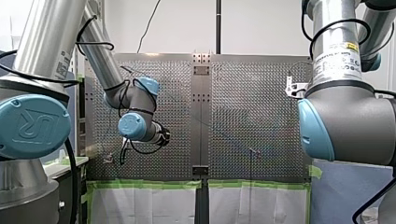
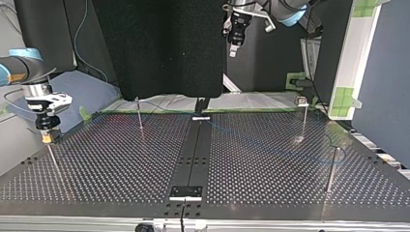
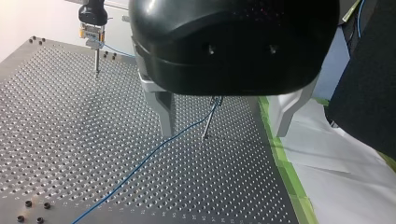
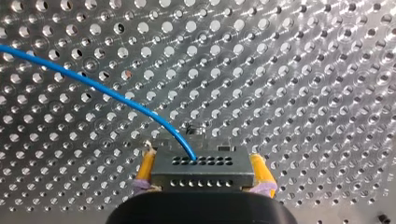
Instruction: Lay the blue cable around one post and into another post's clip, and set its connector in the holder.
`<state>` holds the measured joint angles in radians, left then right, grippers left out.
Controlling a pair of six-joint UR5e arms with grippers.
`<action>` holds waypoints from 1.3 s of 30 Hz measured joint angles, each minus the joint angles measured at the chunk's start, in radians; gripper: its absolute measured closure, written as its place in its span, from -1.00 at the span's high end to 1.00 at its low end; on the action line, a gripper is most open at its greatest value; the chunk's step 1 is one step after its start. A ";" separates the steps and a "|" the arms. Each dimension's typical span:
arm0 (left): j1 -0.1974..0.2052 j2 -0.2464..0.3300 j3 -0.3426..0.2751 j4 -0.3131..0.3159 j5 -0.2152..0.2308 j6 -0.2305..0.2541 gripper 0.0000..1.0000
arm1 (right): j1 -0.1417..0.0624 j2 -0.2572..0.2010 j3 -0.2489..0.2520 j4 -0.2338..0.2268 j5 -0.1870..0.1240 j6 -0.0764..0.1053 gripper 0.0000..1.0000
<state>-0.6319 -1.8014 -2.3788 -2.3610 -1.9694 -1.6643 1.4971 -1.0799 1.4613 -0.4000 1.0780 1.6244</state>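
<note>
Blue cable [image 4: 93,85]: one connector [image 4: 203,173] pinched in right claw [image 4: 203,165]; left claw [image 3: 226,120] spread; four posts [image 2: 139,113].

Opposed views, perhaps one shared table [image 2: 96,159]

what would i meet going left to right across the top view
my right gripper, shut on the connector → thin post → black centre rail → my left gripper, high above the table → post with a small fitting on top → bare post
</note>
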 joint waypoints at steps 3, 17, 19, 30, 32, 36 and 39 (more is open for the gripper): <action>0.000 0.000 0.000 0.000 0.000 0.000 1.00 | -0.001 0.001 0.000 -0.001 0.000 0.000 -1.00; 0.000 0.000 0.000 0.000 0.000 0.000 1.00 | -0.004 0.008 0.000 -0.021 0.001 0.015 -1.00; 0.000 0.000 0.000 0.000 0.000 0.000 1.00 | -0.004 0.009 0.000 -0.020 0.001 0.016 -1.00; 0.000 0.000 0.000 0.000 0.000 0.000 1.00 | -0.004 0.014 0.000 -0.022 0.003 0.017 -1.00; 0.000 0.000 0.000 0.000 0.000 0.000 1.00 | -0.005 0.015 0.000 -0.026 0.002 0.016 -1.00; 0.000 0.000 0.000 0.000 0.000 0.000 1.00 | -0.005 0.016 0.000 -0.034 0.002 0.015 -1.00; 0.000 0.000 0.000 0.000 0.000 0.000 1.00 | -0.005 0.017 0.000 -0.038 0.001 0.016 -1.00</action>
<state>-0.6322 -1.8014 -2.3787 -2.3610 -1.9689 -1.6643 1.4923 -1.0628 1.4613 -0.4378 1.0788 1.6404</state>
